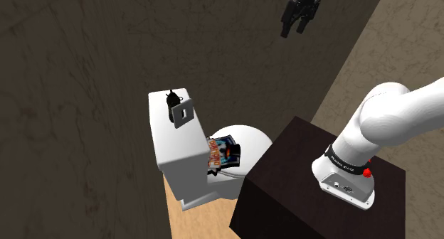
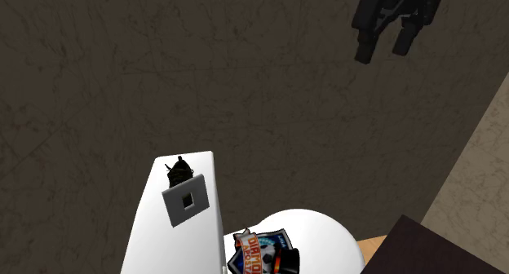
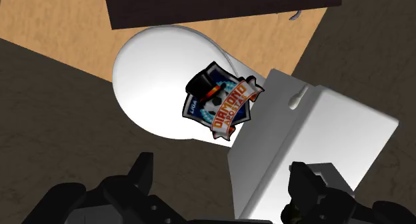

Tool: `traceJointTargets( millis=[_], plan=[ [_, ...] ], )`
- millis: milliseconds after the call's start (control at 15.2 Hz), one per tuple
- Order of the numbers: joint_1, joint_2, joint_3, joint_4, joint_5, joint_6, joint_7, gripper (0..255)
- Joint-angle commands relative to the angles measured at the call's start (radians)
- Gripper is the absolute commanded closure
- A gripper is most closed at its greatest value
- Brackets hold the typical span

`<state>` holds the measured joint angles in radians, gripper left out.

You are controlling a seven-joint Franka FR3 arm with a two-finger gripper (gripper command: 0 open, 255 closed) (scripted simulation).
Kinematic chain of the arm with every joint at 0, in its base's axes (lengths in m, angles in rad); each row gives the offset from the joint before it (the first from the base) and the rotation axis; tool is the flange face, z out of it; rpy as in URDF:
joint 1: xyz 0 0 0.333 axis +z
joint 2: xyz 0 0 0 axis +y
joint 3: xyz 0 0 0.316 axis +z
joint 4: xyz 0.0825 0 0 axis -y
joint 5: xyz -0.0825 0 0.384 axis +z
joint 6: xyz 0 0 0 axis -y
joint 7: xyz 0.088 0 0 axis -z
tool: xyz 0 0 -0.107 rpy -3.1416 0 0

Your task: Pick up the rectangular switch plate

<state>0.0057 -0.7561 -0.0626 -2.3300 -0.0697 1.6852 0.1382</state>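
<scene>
Background: dark, mottled brown surfaces are noted.
Switch plate: grey, propped at a tilt on the white toilet tank, just beside a small black object.
Gripper: fingers spread, nothing held, positioned well above the tank.

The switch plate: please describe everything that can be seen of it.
The switch plate is a thin grey rectangle with one small dark slot in its middle. It stands tilted on top of the white toilet tank, near the edge on the bowl's side, beside a small black object. Nothing grips it.
</scene>
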Motion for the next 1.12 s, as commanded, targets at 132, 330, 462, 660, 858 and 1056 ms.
traceJointTargets(
  millis=[132,330,462,660,858,1056],
  plan=[
    [-0.008,0.017,0.05,-0.033,0.019,0.047,0.098,0],
    [-0.02,0.06,0.125,-0.067,0.045,0.119,0.246,0],
    [-0.029,0.101,0.175,-0.078,0.059,0.167,0.344,0],
    [-0.044,0.179,0.248,-0.079,0.072,0.237,0.493,0],
    [-0.066,0.275,0.318,-0.059,0.07,0.304,0.645,0],
    [-0.091,0.386,0.384,-0.021,0.05,0.362,0.801,0]
  ],
)
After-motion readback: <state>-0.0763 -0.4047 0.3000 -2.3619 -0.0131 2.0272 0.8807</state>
